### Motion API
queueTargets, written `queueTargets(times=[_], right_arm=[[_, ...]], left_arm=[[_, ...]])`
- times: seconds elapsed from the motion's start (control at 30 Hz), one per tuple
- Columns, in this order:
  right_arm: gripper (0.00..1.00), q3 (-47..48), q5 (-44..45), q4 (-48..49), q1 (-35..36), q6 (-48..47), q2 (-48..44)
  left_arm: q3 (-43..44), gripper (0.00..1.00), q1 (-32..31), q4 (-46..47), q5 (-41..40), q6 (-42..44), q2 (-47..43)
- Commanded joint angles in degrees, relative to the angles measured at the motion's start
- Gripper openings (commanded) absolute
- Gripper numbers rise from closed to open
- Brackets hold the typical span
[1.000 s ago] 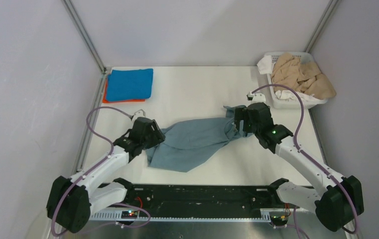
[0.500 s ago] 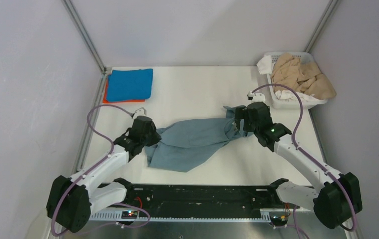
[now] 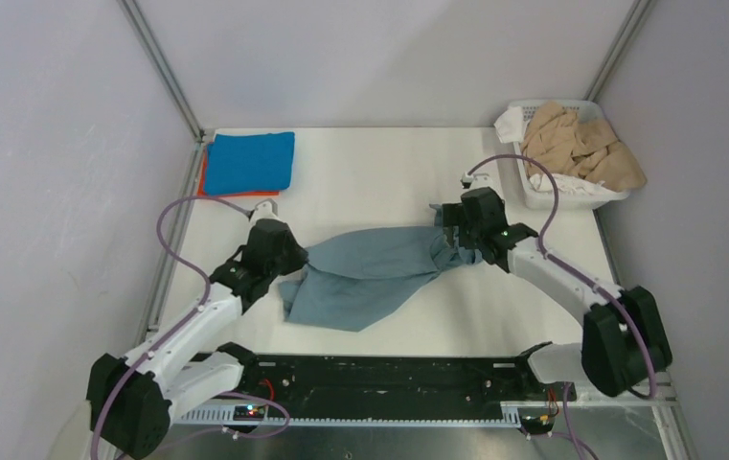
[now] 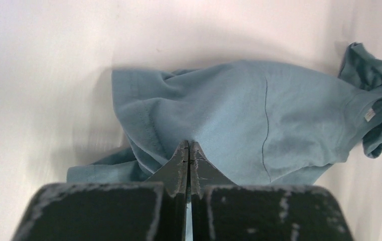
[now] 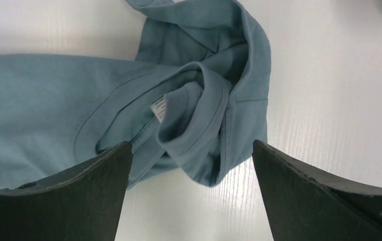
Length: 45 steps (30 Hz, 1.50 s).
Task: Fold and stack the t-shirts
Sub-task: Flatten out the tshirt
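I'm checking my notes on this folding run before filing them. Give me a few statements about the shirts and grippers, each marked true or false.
1. The left gripper is shut on the grey-blue t-shirt. True.
2. The right gripper is clamped on the collar. False: its jaws stand wide open on either side of the collar end.
3. The bright blue t-shirt lies folded on the orange t-shirt at the table's far left corner. True.
4. The white basket is empty. False: it holds tan cloth and white cloth.
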Motion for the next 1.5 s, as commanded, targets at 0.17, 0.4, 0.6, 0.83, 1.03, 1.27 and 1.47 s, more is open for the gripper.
queueTargets(times=[0.17, 0.4, 0.6, 0.83, 1.03, 1.27, 1.47], right_arm=[[0.64, 6.8, 3.3, 2.5, -0.6, 3.8, 13.9], [0.00, 7.3, 5.5, 5.0, -3.1, 7.3, 13.3], [0.00, 7.7, 8.9, 2.6, -2.5, 4.9, -6.2], [0.00, 13.6, 0.6, -2.5, -2.4, 0.8, -32.2], [0.00, 24.0, -13.8, -3.7, -2.4, 1.0, -42.4], [0.00, 38.6, -27.7, -8.7, -2.8, 3.3, -42.4], [0.00, 44.9, -29.9, -9.5, -4.4, 4.2, -38.9]], left_arm=[[1.2, 0.00, -0.2, 1.4, -5.1, 1.5, -4.0], [3.1, 0.00, -0.2, 1.2, -8.8, 2.0, -6.8], [9.3, 0.00, -0.2, 1.2, -16.0, 3.8, -17.3], [19.5, 0.00, -0.2, 1.3, -14.6, 7.3, -27.1], [31.6, 0.00, -0.2, 1.3, -5.4, 10.1, -32.1], [42.0, 0.00, -0.2, 1.4, 2.9, 11.6, -32.4], [50.4, 0.00, -0.2, 1.3, 0.8, 14.3, -25.5]])
